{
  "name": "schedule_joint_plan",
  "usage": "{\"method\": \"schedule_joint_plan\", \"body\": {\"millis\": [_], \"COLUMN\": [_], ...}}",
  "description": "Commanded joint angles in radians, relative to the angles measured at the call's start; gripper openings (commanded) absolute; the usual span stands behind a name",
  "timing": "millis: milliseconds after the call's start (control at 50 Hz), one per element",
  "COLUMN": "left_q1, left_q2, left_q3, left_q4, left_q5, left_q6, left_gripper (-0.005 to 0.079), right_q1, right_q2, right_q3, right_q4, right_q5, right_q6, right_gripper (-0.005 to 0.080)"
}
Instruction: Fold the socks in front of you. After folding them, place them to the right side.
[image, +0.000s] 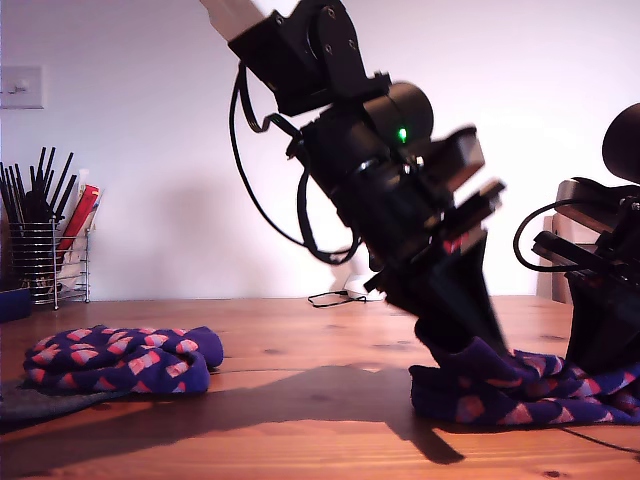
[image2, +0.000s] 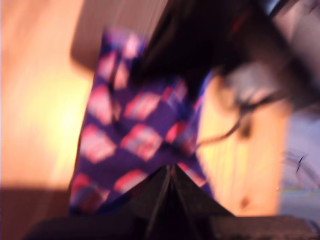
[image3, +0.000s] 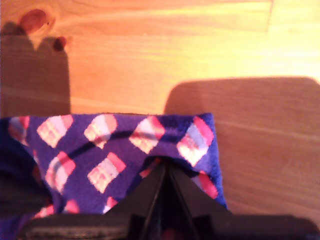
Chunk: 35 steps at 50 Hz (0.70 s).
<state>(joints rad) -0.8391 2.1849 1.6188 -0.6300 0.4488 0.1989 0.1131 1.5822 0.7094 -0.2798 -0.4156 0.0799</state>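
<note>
A navy-purple sock with red-pink checks (image: 520, 390) lies on the wooden table (image: 300, 350) at the exterior view's right. My first gripper (image2: 170, 170) is shut on one end of it, and this view is blurred. In the exterior view it is the big central arm, whose tip (image: 470, 345) lifts the fabric into a peak. My second gripper (image3: 162, 167) is shut on the sock's (image3: 115, 145) other end, by a corner. Its arm (image: 600, 330) stands at the exterior view's right edge. A second checked sock (image: 120, 360) lies bunched at the exterior view's left, on a dark grey one (image: 30, 402).
A wire basket of sticks and pens (image: 50, 255) and a blue container (image: 12, 300) stand at the back of the exterior view's left. A thin cable (image: 335, 297) lies at the table's far edge. Bare wood stretches between the two sock piles.
</note>
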Motion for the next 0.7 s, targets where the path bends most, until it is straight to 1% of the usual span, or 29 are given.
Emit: {"method": "schedule_joint_plan", "body": {"millis": [0,140,220,300,460,620,640,680], "left_q1": [-0.001,0.007,0.022,0.028,0.050,0.051,0.051,0.051], "left_q2": [0.048,0.048,0.048,0.048,0.049,0.056,0.056,0.056], "left_q3": [-0.014,-0.014,-0.015,-0.020,-0.022,-0.024,-0.024,-0.024], "left_q4": [-0.018,-0.029,-0.039,-0.032,-0.026,0.011,0.018,0.033], "left_q5": [-0.026,-0.093,-0.098,-0.122,-0.121,-0.122,-0.123,-0.121], "left_q6": [0.022,0.038,0.039,0.051,0.067,0.153,0.179,0.188], "left_gripper": [-0.0021,-0.0021,-0.0021,-0.0021,-0.0021,-0.0021,-0.0021,-0.0021], "right_q1": [0.004,0.004,0.004,0.004,0.005,0.005,0.005,0.005], "right_q2": [0.021,0.021,0.021,0.021,0.021,0.020,0.020,0.019], "right_q3": [-0.028,-0.028,-0.028,-0.028,-0.028,-0.025,-0.024,-0.017], "right_q4": [0.003,0.003,0.002,-0.001,-0.001,-0.005,-0.010,-0.027], "right_q5": [0.006,0.006,0.006,0.006,-0.007,-0.088,-0.097,-0.109], "right_q6": [-0.006,-0.009,-0.009,-0.009,-0.008,0.010,0.011,0.011], "right_gripper": [-0.0013,-0.0013,-0.0013,-0.0013,-0.0013,-0.0013,-0.0013,-0.0013]}}
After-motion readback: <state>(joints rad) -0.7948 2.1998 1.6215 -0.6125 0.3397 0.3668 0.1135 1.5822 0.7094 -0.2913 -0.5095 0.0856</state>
